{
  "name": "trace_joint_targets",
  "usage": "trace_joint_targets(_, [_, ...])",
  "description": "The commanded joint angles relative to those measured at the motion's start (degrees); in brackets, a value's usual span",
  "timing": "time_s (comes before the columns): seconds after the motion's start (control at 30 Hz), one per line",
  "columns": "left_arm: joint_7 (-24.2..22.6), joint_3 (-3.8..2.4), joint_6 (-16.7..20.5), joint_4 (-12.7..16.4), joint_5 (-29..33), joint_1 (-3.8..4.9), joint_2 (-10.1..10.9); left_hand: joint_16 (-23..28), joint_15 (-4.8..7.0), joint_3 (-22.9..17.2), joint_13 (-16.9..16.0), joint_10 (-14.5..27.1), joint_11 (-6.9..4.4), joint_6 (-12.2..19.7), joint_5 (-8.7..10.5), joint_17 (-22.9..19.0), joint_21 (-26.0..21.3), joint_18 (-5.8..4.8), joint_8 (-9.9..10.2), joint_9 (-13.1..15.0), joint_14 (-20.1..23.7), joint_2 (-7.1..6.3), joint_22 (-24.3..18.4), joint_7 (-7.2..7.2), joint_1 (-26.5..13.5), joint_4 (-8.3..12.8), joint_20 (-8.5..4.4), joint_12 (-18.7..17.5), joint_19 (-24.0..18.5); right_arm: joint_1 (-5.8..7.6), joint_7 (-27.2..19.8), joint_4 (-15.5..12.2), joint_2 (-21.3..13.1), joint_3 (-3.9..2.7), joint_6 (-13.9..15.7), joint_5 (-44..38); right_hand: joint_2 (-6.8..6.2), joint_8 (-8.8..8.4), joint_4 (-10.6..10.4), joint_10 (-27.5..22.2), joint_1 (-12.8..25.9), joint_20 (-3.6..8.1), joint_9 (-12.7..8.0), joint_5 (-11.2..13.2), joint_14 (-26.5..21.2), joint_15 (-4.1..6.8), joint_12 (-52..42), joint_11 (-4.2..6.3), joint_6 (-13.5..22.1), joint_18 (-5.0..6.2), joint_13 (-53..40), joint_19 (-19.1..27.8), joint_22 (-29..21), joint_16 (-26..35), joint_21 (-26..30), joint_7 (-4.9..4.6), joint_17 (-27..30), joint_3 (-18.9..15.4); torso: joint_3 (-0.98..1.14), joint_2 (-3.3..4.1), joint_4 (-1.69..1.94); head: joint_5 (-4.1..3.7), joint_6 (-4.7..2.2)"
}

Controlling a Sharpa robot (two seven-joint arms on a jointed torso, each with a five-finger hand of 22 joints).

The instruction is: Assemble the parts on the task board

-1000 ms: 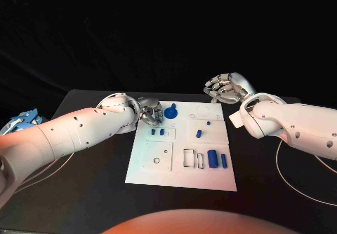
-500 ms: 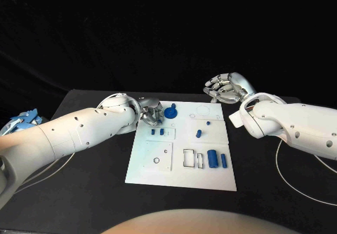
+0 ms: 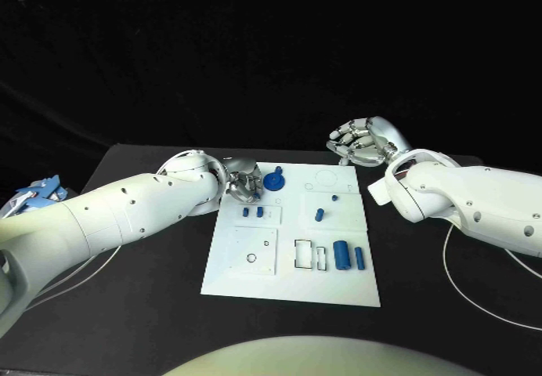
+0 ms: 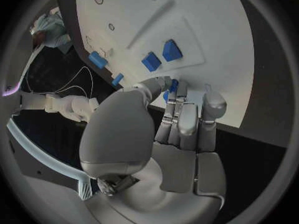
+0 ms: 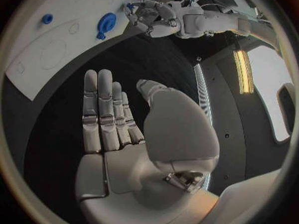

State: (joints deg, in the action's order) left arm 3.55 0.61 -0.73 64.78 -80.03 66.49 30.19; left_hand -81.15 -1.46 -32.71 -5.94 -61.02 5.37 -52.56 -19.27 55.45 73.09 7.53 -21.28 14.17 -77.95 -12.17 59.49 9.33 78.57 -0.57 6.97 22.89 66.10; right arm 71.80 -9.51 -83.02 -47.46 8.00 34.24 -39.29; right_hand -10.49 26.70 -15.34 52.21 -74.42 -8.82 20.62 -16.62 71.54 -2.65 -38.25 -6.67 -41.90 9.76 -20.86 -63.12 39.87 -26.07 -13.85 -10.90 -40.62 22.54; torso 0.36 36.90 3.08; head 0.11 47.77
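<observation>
Now | left robot hand (image 3: pixel 240 183) apparently pinching blue part (image 3: pixel 276 181) | right robot hand (image 3: pixel 363 142) spread, empty

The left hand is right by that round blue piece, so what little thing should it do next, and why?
Probably bring the small blue part it holds to the small white plate. The left hand sits at the task board's far left corner, fingers pinching that part beside the round blue one. The right hand hovers off the board, holding nothing.

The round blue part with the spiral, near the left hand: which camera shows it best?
The right wrist view: the round blue part lies open to it, spiral plain. In the head view the round blue part is small, beside the left hand. The left wrist view shows the fingers covering most of it.
</observation>
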Motion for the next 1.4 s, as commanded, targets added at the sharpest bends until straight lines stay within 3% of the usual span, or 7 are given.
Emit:
trace_joint_targets(0.03, [0.59,0.06,-1.09,-0.02,-0.52,-0.03,-0.19,0.22,-0.08,0.44,-0.05,0.39,0.22,0.66,0.07,-0.7,-0.53,-0.08,0.65,-0.18,0.64,-0.3,-0.57,0.03,-0.88,-0.02,0.15,-0.45,-0.61,-0.04,-0.42,-0.01,0.02,-0.01,-0.73,-0.14,0.52,0.15,0.19,-0.16,0.23,0.02,-0.1,-0.4,0.41,-0.03,-0.22,-0.15,0.43,0.61,0.07,-0.38,-0.06,0.26,0.27,-0.39,-0.07,-0.25,-0.02,0.02,-0.03,-0.06,0.04])
trace_joint_targets(0.23, [0.39,0.12,-0.21,0.05,-1.01,-0.03,-0.2,0.42,-0.31,0.76,-0.17,0.93,0.44,1.75,-0.07,-1.69,-1.18,0.1,1.84,-0.49,1.39,-0.98,-1.41,0.2,-1.56,-0.24,0.41,-1.0,-1.31,-0.05,-0.29,0.01,0.04,-0.01,-0.86,-0.14,0.58,0.37,0.22,-0.23,0.28,0.03,-0.22,-0.39,0.54,-0.03,-0.4,-0.16,0.53,0.61,0.46,-0.54,-0.44,0.78,0.52,-0.4,-0.48,-0.3,-0.04,0.02,0.04,-0.14,-0.01])
trace_joint_targets(0.6, [0.17,0.12,0.7,0.24,-1.22,-0.04,-0.07,0.49,-0.43,0.84,-0.24,1.45,0.59,1.87,-0.26,-2.07,-1.47,0.18,2.19,-0.54,1.75,-1.2,-1.78,0.28,-1.77,-0.33,0.54,-1.29,-1.6,-0.06,-0.19,0.04,0.02,-0.01,-0.91,-0.14,0.58,0.37,0.22,-0.23,0.28,0.03,-0.22,-0.39,0.54,-0.03,-0.4,-0.16,0.53,0.61,0.46,-0.54,-0.44,0.78,0.52,-0.4,-0.48,-0.3,-0.06,0.03,0.03,-0.16,0.05])
trace_joint_targets(0.93, [0.49,0.12,-0.35,0.26,-1.24,-0.04,0.12,1.65,-1.41,1.26,-0.35,5.8,1.72,4.68,-0.28,-6.73,-3.53,0.73,4.8,-1.4,4.99,-2.04,-4.51,1.15,-2.12,-0.4,1.39,-2.5,-3.98,-0.06,-0.17,0.1,0.04,-0.01,-0.94,-0.14,0.58,0.38,0.19,-0.25,0.34,0.02,-0.24,-0.38,0.54,-0.05,-0.41,-0.17,0.56,0.6,0.5,-0.55,-0.48,0.84,0.55,-0.41,-0.52,-0.33,-0.09,0.05,0.06,-0.21,0.21])
trace_joint_targets(1.4, [0.52,0.12,-0.51,0.27,-1.07,-0.04,0.66,2.25,-1.92,1.57,-0.23,8.0,2.31,4.9,-0.28,-9.58,-4.36,0.98,5.27,-1.61,6.5,-2.15,-5.65,1.63,-1.95,-0.31,1.86,-2.89,-4.96,-0.09,-0.04,0.27,0.07,-0.01,-1.09,-0.14,0.55,0.41,0.15,-0.27,0.42,0.01,-0.26,-0.36,0.56,-0.06,-0.44,-0.19,0.59,0.6,0.55,-0.57,-0.54,0.92,0.59,-0.42,-0.58,-0.39,-0.09,0.07,0.01,-0.28,0.29])
